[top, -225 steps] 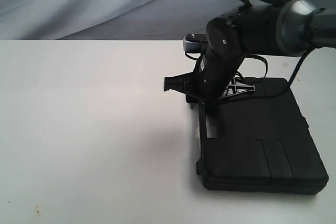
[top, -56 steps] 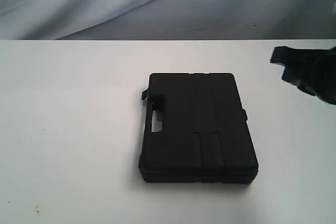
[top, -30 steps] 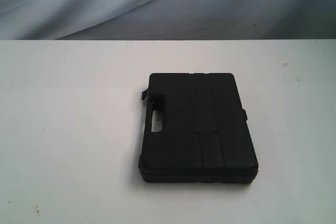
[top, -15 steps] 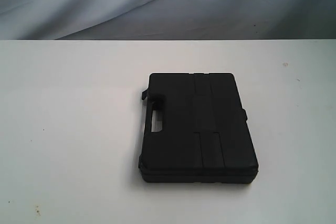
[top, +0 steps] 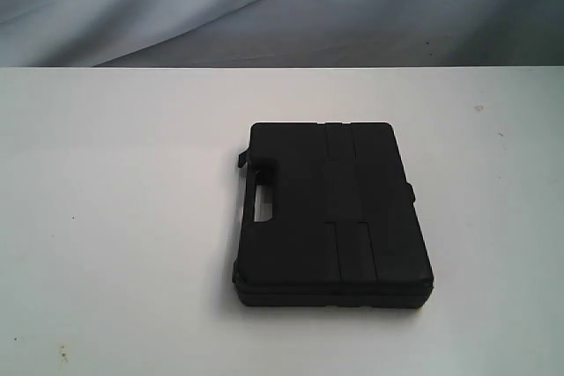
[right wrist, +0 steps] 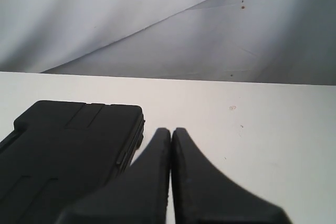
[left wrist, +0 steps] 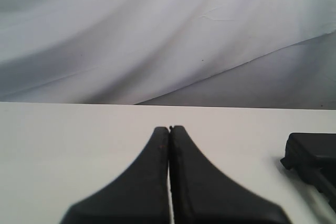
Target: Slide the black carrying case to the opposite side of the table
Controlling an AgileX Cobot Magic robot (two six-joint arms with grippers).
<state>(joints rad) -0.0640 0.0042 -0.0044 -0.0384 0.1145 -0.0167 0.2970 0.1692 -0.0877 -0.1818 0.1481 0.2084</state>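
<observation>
The flat black case (top: 330,213) lies on the white table (top: 123,217) a little right of centre in the exterior view, its cut-out handle (top: 262,202) facing left. Neither arm shows in that view. In the left wrist view my left gripper (left wrist: 169,128) is shut with nothing in it, above bare table, and a corner of the case (left wrist: 312,161) shows off to one side. In the right wrist view my right gripper (right wrist: 171,130) is shut and empty, just beside the case (right wrist: 63,150) and apart from it.
A grey-white cloth backdrop (top: 264,6) hangs behind the table's far edge. A few small dark specks (top: 62,354) mark the tabletop near the front left.
The right arm has drawn back out of the exterior view, leaving the case left of where it lay 7.5 s ago. Over the last second the case has not moved.
</observation>
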